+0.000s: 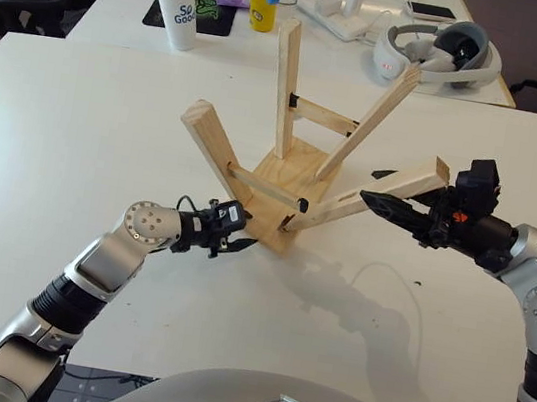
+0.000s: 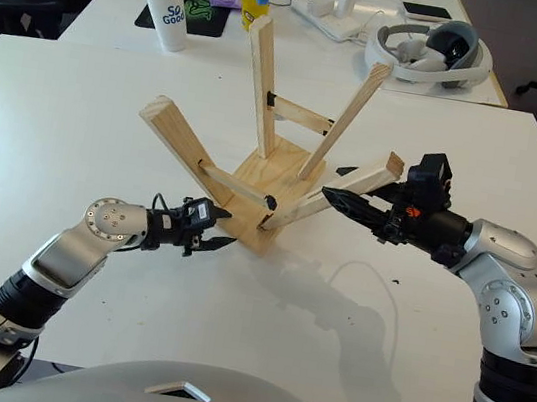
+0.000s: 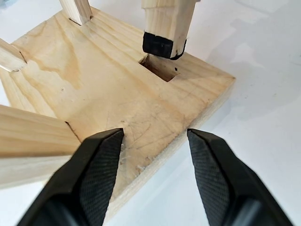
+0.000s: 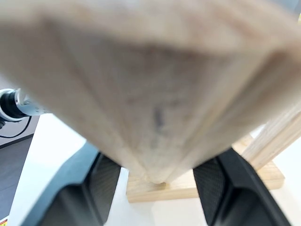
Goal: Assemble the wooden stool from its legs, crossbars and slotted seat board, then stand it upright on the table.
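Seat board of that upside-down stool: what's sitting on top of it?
Four legs rise from the seat board, joined by crossbars. One black-tipped leg end sits above its slot. The table beneath is bare.

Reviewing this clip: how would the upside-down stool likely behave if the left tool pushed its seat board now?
Probably stiff wood, sliding on the smooth table rather than bending. The seat board lies flat, so tipping looks unlikely. The leg near the right tool looks unseated above its slot, so it may wobble.
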You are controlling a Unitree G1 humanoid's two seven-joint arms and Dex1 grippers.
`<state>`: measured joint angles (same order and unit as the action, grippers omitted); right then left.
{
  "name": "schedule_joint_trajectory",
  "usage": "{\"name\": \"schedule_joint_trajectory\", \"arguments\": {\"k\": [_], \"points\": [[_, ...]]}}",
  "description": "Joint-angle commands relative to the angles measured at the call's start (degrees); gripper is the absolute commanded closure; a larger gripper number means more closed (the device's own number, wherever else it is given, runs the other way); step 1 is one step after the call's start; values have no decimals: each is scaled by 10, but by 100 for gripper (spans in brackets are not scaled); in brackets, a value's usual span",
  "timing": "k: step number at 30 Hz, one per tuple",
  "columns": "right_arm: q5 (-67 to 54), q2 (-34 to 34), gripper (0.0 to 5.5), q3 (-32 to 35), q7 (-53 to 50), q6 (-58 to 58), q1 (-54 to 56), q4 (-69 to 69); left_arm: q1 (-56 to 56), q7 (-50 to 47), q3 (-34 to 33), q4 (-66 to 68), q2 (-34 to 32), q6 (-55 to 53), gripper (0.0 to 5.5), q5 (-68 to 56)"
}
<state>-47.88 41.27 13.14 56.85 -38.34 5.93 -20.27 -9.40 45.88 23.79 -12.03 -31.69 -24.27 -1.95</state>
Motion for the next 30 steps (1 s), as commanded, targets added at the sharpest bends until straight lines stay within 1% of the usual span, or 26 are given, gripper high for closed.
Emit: {"name": "schedule_joint_trajectory", "arguments": {"k": [1, 5, 9, 15, 19, 21, 23, 26, 30], "points": [[5, 16, 344, -5, 0, -1, 14, -20, 9, 10, 9, 18, -7, -23, 296, 6], [57, 21, 344, -43, 3, 24, -13, -33, 5, 13, 10, 17, -5, -25, 296, 4], [86, 27, 344, -58, 5, 44, -13, -20, 6, 12, 8, 17, -5, -27, 296, 3], [121, 55, 344, -70, 2, 60, -4, 5, 7, 9, 5, 14, -2, -32, 296, 1], [97, 77, 344, -55, -17, 18, 14, -11, 5, 8, 5, 16, 0, -32, 296, 3], [109, 96, 344, -68, -34, -8, 20, -36, 6, 5, 3, 13, 1, -34, 296, 3], [103, 100, 344, -87, -52, -43, 29, -71, 10, 2, 1, 8, 2, -38, 296, 2], [78, 85, 344, -108, -82, -86, 37, -119, 14, -2, 1, 5, 5, -40, 296, 2], [68, 79, 344, -121, -107, -112, 42, -141, 15, -5, 2, 5, 9, -43, 296, 2]]}}
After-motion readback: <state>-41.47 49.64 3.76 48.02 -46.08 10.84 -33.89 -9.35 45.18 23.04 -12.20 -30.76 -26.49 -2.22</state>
